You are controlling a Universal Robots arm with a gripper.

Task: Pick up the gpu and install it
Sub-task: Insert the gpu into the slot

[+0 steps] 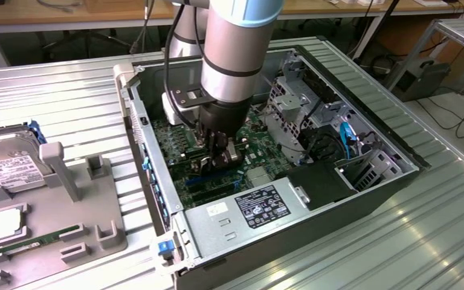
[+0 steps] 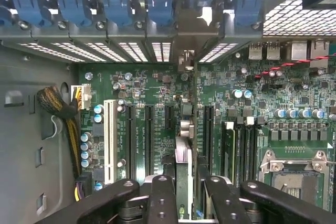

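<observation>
While our one end effector (image 2: 184, 192) grips the single gpu (image 2: 185, 145) edge-on above the motherboard (image 2: 152, 87), we count one hard drive (image 1: 10, 163) on the exterior view's left.

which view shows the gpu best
The wrist view: the gpu shows edge-on between the gripper's fingers, over the motherboard slots. In the exterior view the arm hides most of it.

We see a lab: an open computer case (image 1: 296, 139) on a metal table (image 1: 63, 96), wooden benches (image 1: 46, 12) behind the case.
</observation>
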